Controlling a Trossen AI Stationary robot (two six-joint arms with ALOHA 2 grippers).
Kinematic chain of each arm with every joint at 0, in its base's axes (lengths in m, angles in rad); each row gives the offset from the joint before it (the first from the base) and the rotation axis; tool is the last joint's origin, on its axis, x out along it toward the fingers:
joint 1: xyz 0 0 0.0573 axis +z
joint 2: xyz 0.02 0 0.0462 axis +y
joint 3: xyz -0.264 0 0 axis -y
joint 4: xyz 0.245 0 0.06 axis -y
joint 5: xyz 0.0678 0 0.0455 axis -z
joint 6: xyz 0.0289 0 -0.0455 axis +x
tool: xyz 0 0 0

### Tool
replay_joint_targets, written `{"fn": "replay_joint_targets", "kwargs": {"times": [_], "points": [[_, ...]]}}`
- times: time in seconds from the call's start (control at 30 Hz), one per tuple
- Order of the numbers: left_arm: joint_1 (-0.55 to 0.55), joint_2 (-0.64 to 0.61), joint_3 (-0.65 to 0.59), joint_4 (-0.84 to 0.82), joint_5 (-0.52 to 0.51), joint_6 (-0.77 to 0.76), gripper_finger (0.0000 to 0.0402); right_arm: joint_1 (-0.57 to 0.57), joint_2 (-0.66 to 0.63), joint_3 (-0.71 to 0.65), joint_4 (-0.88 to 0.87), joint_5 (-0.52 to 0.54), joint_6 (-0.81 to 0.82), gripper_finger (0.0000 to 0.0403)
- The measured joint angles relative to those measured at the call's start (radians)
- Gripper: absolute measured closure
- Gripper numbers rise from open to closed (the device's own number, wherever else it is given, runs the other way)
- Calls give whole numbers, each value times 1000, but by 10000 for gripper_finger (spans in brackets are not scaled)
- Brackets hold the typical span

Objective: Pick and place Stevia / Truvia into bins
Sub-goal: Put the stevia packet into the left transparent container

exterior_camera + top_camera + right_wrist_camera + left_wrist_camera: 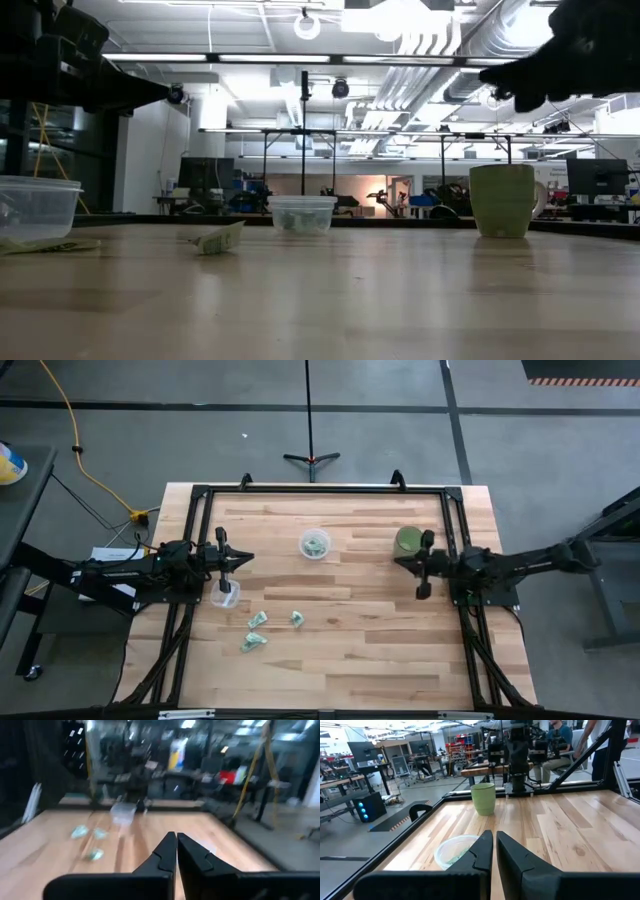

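The left gripper [236, 560] hovers, fingers slightly parted and empty, beside a round clear plastic cup [225, 594]. The right gripper [412, 561], clenched, hangs near the solid green cup [408, 540]. Crumpled green-and-white paper sachets [257, 621] lie on the pale wooden table [380, 650]; another clear cup [315, 544] holds some.

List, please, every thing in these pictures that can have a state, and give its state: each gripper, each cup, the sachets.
Left gripper: slightly open, empty, above the near clear cup.
Right gripper: shut, empty, beside the green cup.
Near clear cup: upright, contents unclear.
Far clear cup: upright, holds green sachets.
Green cup: upright, contents not visible.
Three loose sachets: lying on the table, outside the cups.
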Motion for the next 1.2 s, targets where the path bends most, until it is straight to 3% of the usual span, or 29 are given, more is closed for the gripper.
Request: {"fn": "replay_joint_targets", "kwargs": {"times": [0.27,0.53,0.8,0.9,1.03,1.2], "points": [[0,0,0,0,0,0,341,-1,-277,-5,-233,40,-57,402],[0,-1,0,5,-3,1,341,-13,-316,-43,-243,128,-69,399],[0,0,-1,63,-19,21,338,-33,-316,-43,-251,126,-65,400],[0,0,-1,142,35,6,308,-33,-316,-43,-254,111,-61,396],[0,32,1,261,99,-72,228,-33,-316,-43,-269,101,-81,398],[-1,160,57,308,164,-192,154,-33,-316,-43,-302,101,-92,402]]}}
